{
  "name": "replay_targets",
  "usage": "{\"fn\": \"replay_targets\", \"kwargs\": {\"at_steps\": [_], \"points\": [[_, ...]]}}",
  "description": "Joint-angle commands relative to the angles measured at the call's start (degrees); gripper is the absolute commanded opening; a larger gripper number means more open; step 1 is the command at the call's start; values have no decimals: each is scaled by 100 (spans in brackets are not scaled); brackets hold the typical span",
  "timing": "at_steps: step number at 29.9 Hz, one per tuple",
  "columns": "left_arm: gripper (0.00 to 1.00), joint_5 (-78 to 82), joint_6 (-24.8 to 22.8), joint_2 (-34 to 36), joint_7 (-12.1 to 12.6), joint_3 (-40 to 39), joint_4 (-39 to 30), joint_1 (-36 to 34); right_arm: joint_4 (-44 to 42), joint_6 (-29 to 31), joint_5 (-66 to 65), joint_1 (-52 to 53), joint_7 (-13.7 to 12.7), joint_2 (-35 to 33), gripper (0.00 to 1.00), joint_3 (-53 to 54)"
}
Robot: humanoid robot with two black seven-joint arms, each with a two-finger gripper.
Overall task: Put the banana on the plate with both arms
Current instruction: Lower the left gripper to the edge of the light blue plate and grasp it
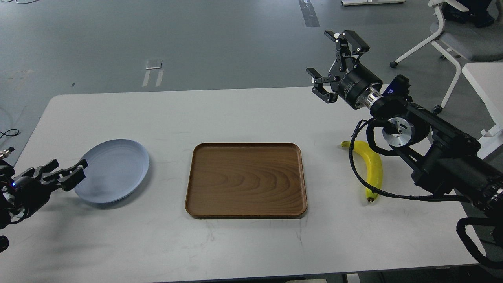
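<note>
The yellow banana (372, 167) lies on the white table at the right, partly behind a black cable of my right arm. The pale blue-grey plate (114, 170) sits at the left of the table. My left gripper (67, 171) is low at the plate's left rim, fingers wide apart and empty. My right gripper (333, 59) is raised above the table's far right edge, wide open and empty, well above and behind the banana.
A brown wooden tray (246, 180) lies in the middle of the table, between plate and banana. A white office chair (452, 35) and a white table edge (483, 84) stand beyond the right side.
</note>
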Motion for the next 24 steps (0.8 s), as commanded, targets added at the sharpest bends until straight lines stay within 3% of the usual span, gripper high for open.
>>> {"fn": "replay_targets", "kwargs": {"at_steps": [1, 8, 20, 21, 22, 24], "points": [[82, -106, -40, -50, -1, -1, 86, 6, -19, -17, -11, 1, 0, 12, 100, -1], [78, -124, -146, -401, -1, -1, 753, 6, -19, -17, -11, 18, 0, 3, 100, -1], [77, -229, -225, -481, -1, -1, 816, 112, -45, -140, -125, 18, 0, 30, 100, -1], [64, -247, -216, -481, -1, -1, 807, 112, -45, -158, -134, 18, 0, 30, 100, -1], [64, -247, -216, -481, -1, -1, 807, 112, -45, -158, -134, 18, 0, 30, 100, -1], [33, -256, -225, -516, -1, 7, 816, 129, -45, -167, -134, 18, 0, 30, 100, -1]]}}
